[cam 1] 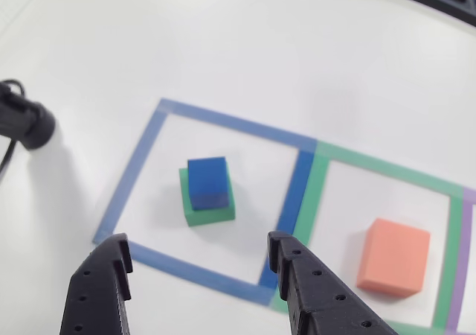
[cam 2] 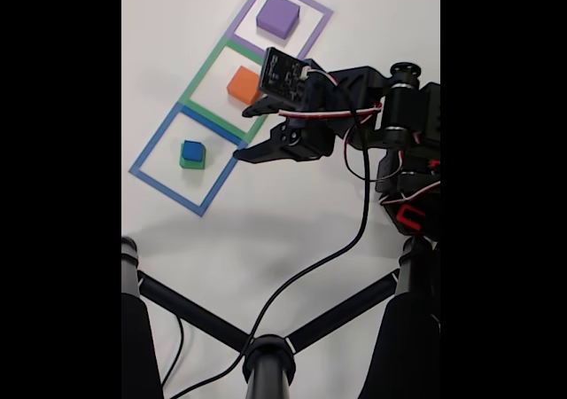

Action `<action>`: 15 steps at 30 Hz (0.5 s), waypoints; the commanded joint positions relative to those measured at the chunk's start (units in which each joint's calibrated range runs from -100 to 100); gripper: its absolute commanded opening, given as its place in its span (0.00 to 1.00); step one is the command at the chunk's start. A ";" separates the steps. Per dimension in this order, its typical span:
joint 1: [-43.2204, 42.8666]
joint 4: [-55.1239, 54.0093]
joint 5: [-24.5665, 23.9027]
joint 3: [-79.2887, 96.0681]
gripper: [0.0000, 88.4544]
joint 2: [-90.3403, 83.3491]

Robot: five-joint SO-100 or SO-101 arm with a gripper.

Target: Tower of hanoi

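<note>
My black two-finger gripper (cam 1: 201,257) hangs wide open and empty above the white table (cam 1: 223,45), its perforated plastic fingers (cam 1: 104,283) apart at the near edge of the blue tape square (cam 1: 160,123). Inside that square the small matte blue foam cube (cam 1: 207,183) sits on the flat square green foam block (cam 1: 210,210), turned slightly askew to the tape lines. The salmon-orange square foam block (cam 1: 394,257) lies alone in the green tape outline (cam 1: 387,164), and the purple square foam block (cam 2: 278,15), the largest, rests in the purple outline (cam 2: 314,40) at the far end of the row.
</note>
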 commanded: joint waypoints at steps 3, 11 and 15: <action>1.00 -20.73 0.79 11.13 0.27 3.50; 0.92 -47.68 0.79 23.94 0.33 14.00; -0.07 -58.93 0.79 27.48 0.36 20.33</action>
